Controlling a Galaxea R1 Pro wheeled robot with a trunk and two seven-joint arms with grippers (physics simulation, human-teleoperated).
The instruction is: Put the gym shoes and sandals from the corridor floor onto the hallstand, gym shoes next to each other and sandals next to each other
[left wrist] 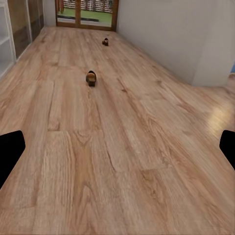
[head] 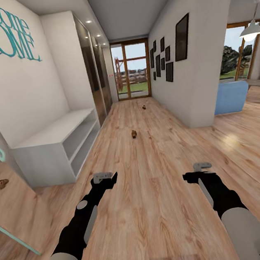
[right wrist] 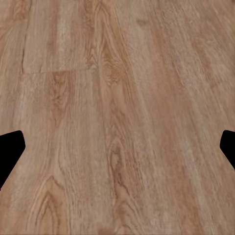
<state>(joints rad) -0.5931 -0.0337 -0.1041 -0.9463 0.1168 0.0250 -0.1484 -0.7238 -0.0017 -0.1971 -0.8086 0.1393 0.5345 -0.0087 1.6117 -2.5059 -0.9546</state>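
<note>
Two sandals lie on the corridor floor, small and dark brown with tan insoles. The nearer sandal is mid-corridor, well ahead of both arms. The farther sandal lies close to the glass door. My left gripper and right gripper hover over bare planks, both open and empty. No gym shoes can be made out on the floor, and the hallstand is in view on the left.
A plain low white shelf unit stands along the left wall under teal "Welcome HOME" letters. A mint-framed stand with a wooden board is at the near left. Wardrobe doors follow, and a glass door ends the corridor. A room opens to the right.
</note>
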